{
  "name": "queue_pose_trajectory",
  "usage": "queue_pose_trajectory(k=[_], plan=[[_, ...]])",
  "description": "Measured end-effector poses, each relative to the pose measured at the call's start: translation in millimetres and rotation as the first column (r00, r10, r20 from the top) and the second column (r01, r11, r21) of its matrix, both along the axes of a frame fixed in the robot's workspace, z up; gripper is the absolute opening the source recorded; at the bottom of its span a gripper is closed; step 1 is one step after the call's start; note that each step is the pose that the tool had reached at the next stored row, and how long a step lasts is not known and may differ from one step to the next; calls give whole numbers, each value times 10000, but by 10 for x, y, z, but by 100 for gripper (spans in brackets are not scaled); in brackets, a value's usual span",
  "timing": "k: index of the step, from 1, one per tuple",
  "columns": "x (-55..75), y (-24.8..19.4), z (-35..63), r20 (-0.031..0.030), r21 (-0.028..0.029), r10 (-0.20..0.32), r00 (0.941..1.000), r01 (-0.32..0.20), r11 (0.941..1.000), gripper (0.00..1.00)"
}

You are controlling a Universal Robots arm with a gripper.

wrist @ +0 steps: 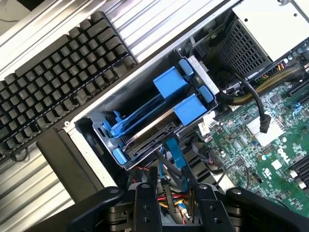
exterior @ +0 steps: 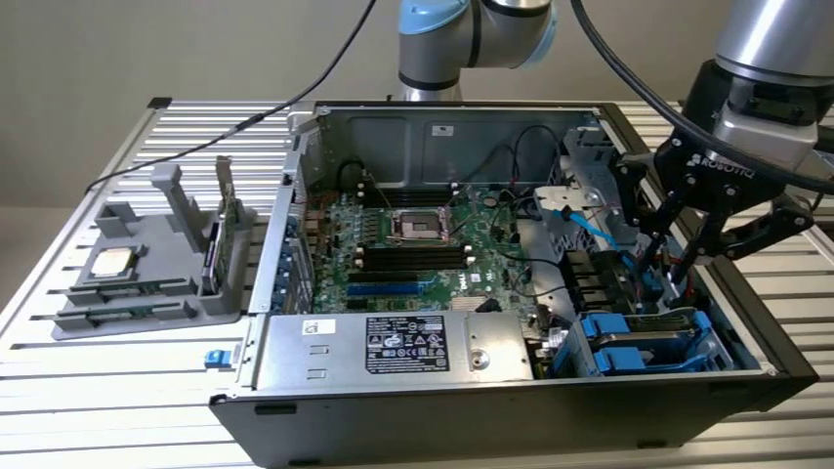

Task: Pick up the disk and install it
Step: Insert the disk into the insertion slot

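Observation:
The disk [exterior: 647, 330] lies in the drive cage at the front corner of the open computer case [exterior: 521, 420], on the exterior view's right, clipped in its blue carrier frame [exterior: 612, 344]. In the wrist view the disk [wrist: 147, 138] shows edge-on as a dark grey slab between blue carrier rails [wrist: 166, 89]. My gripper [exterior: 678, 264] hangs above the case just behind the cage. Its two black fingers [wrist: 143, 205] stand part shut, with only cables behind the gap. The gripper [wrist: 171, 210] touches nothing and holds nothing.
A green motherboard [exterior: 404, 254] fills the case floor, with a silver power supply [exterior: 391, 347] in front. Blue and black cables [exterior: 580, 220] run near the gripper. A grey fixture [exterior: 137, 274] on the exterior view's left holds a small chip [exterior: 111, 262] and an upright card [exterior: 225, 244]. A keyboard [wrist: 58, 82] lies outside the case.

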State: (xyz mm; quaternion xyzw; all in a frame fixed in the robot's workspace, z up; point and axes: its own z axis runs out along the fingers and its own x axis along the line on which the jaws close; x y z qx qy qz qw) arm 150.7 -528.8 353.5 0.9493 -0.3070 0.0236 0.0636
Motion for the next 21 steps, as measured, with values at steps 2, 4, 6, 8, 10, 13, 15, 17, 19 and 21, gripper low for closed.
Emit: queue_pose_trajectory(k=[2,4,6,8,10,13,15,17,19,21], plan=[[0,0,1,0,-1,122,9999,-122,9999,33],[0,0,0,0,0,231,9997,-231,9997,33],[0,0,0,0,0,307,9995,-307,9995,33],[0,0,1,0,-1,345,9994,-345,9994,31],[-1,0,0,0,-1,364,9993,-364,9993,24],[-2,0,1,0,-1,381,9993,-381,9993,17],[-2,2,0,0,-2,386,9993,-386,9993,17],[-4,5,0,0,-6,388,9992,-388,9992,17],[-12,15,1,1,-7,396,9992,-396,9992,17],[-20,34,4,2,-10,407,9992,-407,9992,17]])
